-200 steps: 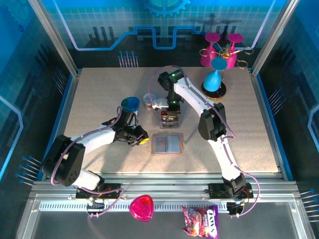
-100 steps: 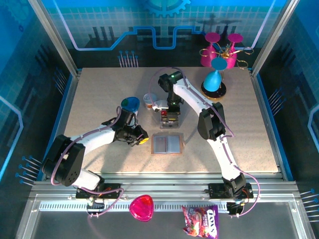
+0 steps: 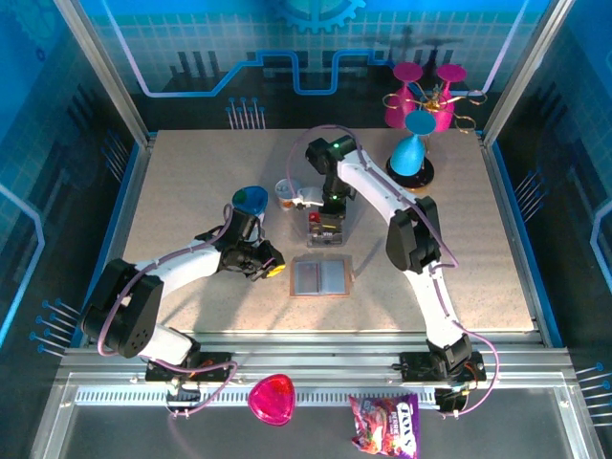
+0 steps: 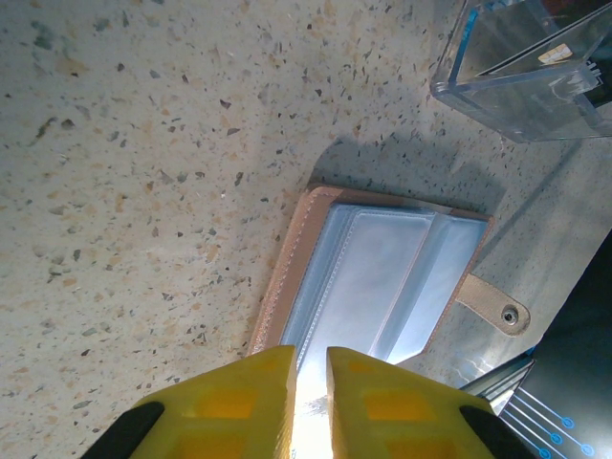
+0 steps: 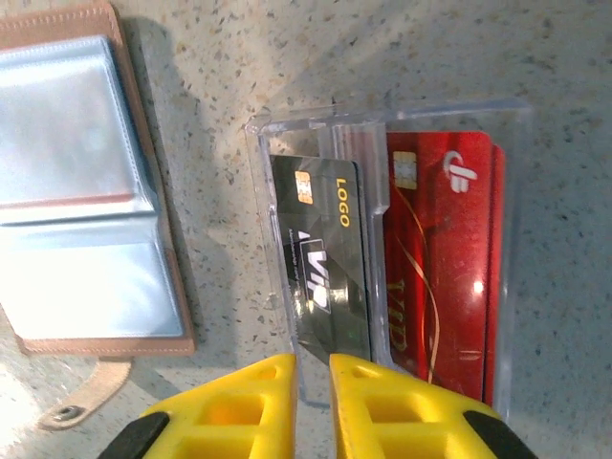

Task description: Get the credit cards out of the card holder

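Top external: card holder (image 3: 322, 277) open flat, long axis left-right, fold running near-far. Clear plastic container (image 3: 325, 232) just past holder's far edge, near but apart. Left gripper (image 3: 273, 269) just off holder's left edge, right gripper (image 3: 325, 218) over the container. So left arm nearer the holder.

Right wrist: credit cards in the container, not in the holder. Dark LOGO card (image 5: 323, 253) in the compartment on the holder side, red cards (image 5: 445, 258) in the compartment further from it. Long axes parallel to holder's long axis. Right fingertips close together with a slim gap, sitting right at the dark card's end. Can't tell whether pinching that corner or just clear of it.

Left wrist: left fingers nearly pressed together, thin bright slit between, nothing recognisable in it, so grip state not readable. Tips at holder's edge, aimed along its fold, snap strap (image 4: 492, 306) out to the right.

Sleeves look empty, probably, though glare on the plastic leaves some doubt. If a card is left in there, best reached by the left arm, entering from holder's left edge.
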Controlling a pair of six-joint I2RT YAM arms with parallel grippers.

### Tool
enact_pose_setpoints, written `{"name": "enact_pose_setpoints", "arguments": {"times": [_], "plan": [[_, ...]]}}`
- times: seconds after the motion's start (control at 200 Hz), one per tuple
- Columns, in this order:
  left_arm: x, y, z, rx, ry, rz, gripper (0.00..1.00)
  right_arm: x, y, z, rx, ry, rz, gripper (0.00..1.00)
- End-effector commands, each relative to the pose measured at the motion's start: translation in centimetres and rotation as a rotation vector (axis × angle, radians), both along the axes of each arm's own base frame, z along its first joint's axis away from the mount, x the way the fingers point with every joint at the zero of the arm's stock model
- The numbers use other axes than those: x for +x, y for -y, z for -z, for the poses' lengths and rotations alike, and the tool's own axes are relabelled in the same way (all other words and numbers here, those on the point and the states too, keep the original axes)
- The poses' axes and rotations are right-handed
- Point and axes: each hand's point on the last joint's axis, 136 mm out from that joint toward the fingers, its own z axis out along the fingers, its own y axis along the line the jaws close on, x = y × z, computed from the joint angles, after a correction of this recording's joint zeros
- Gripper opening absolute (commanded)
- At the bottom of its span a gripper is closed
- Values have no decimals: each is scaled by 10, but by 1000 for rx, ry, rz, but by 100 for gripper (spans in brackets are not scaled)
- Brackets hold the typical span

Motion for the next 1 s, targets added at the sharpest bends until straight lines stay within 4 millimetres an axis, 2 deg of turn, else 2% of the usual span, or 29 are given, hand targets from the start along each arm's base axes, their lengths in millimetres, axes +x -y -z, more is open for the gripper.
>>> {"name": "enact_pose_setpoints", "arguments": {"times": [0.0,0.155,0.355,0.41,0.545,0.65,0.855,0.995], "plan": [[6,3,-13,-26,18,7,16,14,-13,-28,146,50,213,15],[11,7,-14,-43,24,9,16,11,-25,-31,262,21,469,15],[15,11,-16,-55,35,19,16,10,-13,-26,285,4,862,13],[17,12,-16,-59,36,24,16,4,-12,-22,291,-31,950,9],[20,15,-17,-70,38,30,16,-12,-14,-17,346,-136,1143,9],[22,18,-17,-81,38,35,16,-28,-27,-21,446,-233,1188,9],[19,27,-13,-86,30,67,16,-54,-39,-28,566,-363,1270,8],[18,32,-7,-92,15,77,16,-71,-40,-21,580,-458,1320,9]]}}
